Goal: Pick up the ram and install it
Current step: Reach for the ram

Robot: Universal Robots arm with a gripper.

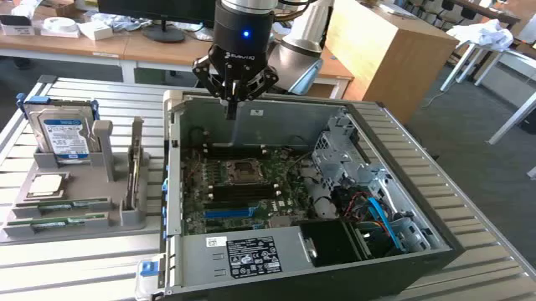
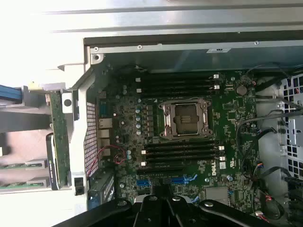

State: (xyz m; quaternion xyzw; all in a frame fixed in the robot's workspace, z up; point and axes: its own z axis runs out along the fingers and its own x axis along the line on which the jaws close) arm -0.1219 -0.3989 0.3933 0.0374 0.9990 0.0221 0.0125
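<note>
Above the motherboard in the open computer case [image 1: 393, 188], my jaws hang pointing straight down. They are pressed fully together and grip nothing. The black body just above them has a lit blue light [image 1: 245, 34], and under it is white lettering that reads ROBOTIQ.

The case lies on its side on the slatted metal table [image 1: 84, 94], open side up. Below me is the green motherboard [image 1: 289, 204], with the processor socket [image 1: 247, 168] in the middle and rows of black memory slots [image 2: 182, 153] on either side of it. In the wrist view, white letters on the board spell DELL [image 2: 218, 169]. At the near end of the case, the power supply [image 1: 201, 248] carries a black label [image 1: 251, 256] with white print that I cannot read.

The ram [image 1: 63, 205] is well apart from me, toward the exterior view's left. It stands on its long edge in a slot of the grey tray [image 1: 84, 185] beside the case. A second green stick [image 1: 59, 221] that looks just like it stands beside it, and both carry small pale stickers I cannot read. Behind them a silver processor chip [image 1: 46, 184] lies flat. Behind that, a hard drive [image 1: 59, 135] stands upright in its holder, and the text on its blue and white label is not legible.
</note>
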